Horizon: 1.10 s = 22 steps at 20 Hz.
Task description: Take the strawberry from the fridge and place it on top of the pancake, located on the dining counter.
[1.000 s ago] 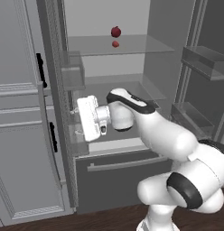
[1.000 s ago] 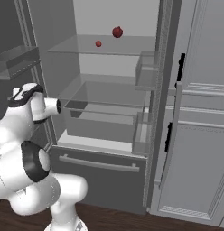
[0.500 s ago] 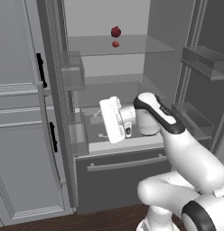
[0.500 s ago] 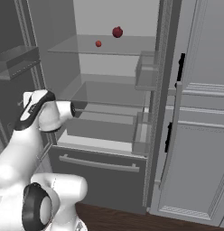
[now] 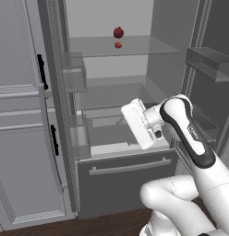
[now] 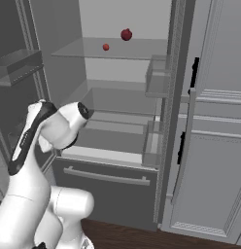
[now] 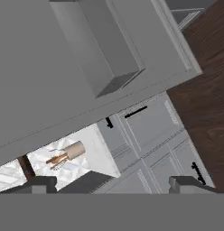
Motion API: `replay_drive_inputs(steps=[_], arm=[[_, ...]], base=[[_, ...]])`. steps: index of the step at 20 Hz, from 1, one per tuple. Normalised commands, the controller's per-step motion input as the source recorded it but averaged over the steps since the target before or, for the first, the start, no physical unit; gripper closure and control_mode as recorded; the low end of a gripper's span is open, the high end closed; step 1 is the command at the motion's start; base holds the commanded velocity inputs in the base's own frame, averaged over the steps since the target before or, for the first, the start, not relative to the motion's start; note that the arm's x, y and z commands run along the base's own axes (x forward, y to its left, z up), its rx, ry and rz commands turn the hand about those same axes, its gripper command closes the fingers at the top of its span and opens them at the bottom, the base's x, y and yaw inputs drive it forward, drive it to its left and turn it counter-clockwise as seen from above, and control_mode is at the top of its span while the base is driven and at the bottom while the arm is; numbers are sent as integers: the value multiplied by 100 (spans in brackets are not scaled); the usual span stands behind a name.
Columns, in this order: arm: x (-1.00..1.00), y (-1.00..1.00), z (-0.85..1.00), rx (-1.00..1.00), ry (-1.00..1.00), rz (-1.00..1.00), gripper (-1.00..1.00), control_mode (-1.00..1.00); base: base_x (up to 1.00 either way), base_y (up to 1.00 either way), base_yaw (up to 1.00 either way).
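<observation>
The fridge (image 5: pixel 125 177) stands with both doors open. On its upper glass shelf lies the small red strawberry (image 5: pixel 117 45) (image 6: pixel 106 47), just below a larger maroon fruit (image 5: pixel 118 32) (image 6: pixel 126 34). My gripper (image 5: pixel 137 123) hangs well below that shelf, in front of the lower shelf and above the bottom drawer. In the hand view its two fingertips (image 7: pixel 39 184) stand far apart at the bottom, so the gripper (image 7: pixel 113 185) is open with nothing between them. The pancake is out of view.
Door bins (image 5: pixel 75 78) (image 6: pixel 159 78) jut from the open doors on both sides. Light-grey panelled cabinets (image 5: pixel 19 138) (image 6: pixel 215 146) flank the fridge. The hand view looks down past a grey door at wooden floor (image 7: pixel 204 103) and a white marble-look surface (image 7: pixel 82 153).
My arm has swung right, from beside the left door to the front of the fridge's lower shelf. The jaws stay wide. Both fruits lie where they were.
</observation>
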Motion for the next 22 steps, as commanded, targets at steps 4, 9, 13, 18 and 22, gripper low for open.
replay_drive_inputs(steps=[4,9,13,18,22], arm=[[-44,-58,22,-38,-14,0,-100,-100],[-45,-61,8,-34,-22,2,-100,-100],[-40,-61,1,-30,-28,9,-100,-100],[-26,-47,0,-29,-36,16,-100,-100],[-28,-31,2,-30,-44,14,-100,-100]], base=[[0,0,0],[0,0,0],[0,0,0],[0,0,0],[0,0,0]])
